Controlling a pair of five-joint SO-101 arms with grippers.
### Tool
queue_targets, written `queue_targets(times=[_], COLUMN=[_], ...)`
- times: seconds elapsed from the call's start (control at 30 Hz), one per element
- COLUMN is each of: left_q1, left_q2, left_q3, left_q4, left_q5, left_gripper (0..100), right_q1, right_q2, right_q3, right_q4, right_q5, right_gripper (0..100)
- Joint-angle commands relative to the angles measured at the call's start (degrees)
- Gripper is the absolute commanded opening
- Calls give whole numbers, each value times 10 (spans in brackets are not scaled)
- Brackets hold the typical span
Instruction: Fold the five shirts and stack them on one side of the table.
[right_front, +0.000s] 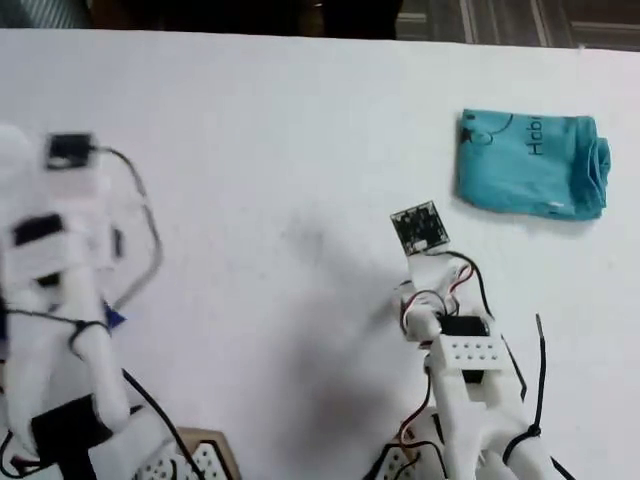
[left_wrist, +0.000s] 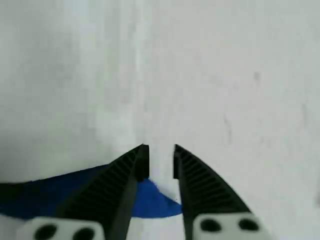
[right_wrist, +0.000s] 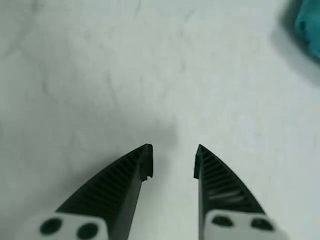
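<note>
Teal shirt (right_front: 530, 165) is folded into a neat-ish rectangle and lying flat on the white table (right_front: 260, 150), so I'd call that the start of the stack, with most of the job left to do.

Right arm (right_front: 465, 360) is near the teal shirt, on the robot's side of it and not touching. Its wrist camera catches just a corner of the cloth. Right gripper (right_wrist: 172, 160) has its jaws spread with nothing between them, hanging over bare table.

Left arm (right_front: 60, 260) is well apart from the teal shirt, way across the table. Left gripper (left_wrist: 159, 160) has its jaws only a little apart, also pinching nothing. There's a blue thing (left_wrist: 155, 200) under it. Might be cloth, I honestly can't tell.

My take on doing the next bit well:
- lay the next shirt out flat well apart from the teal shirt, so folding doesn't drag it
- pinch corners, one per gripper, and open the left jaws wider first
- set each fold down square on the teal shirt, edges lined up
</note>
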Motion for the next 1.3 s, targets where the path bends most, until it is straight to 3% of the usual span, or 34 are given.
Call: queue_targets(times=[0.0, 0.1, 0.23, 0.53, 0.97, 1.1, 1.27], left_q1=[-94, -168, -212, -310, -259, -243, -206], left_q2=[-2, -1, 7, 105, 135, 146, 125], left_q3=[-174, -236, -235, -236, -217, -212, -225], left_q4=[102, 103, 69, -72, -191, -193, -154], left_q5=[-6, -33, -101, -126, -152, -153, -149], left_gripper=[238, 234, 233, 233, 223, 25, 28], right_q1=[-5, -6, -6, -7, -7, -7, -7], right_q2=[-18, -18, -18, -18, -18, -18, -18], right_q3=[-3, -3, -3, -2, -2, -2, -2], right_q4=[-10, -11, -12, -12, -13, -13, -13], right_q5=[0, 0, 0, 0, 0, 0, 0], right_gripper=[138, 138, 138, 138, 138, 138, 138])
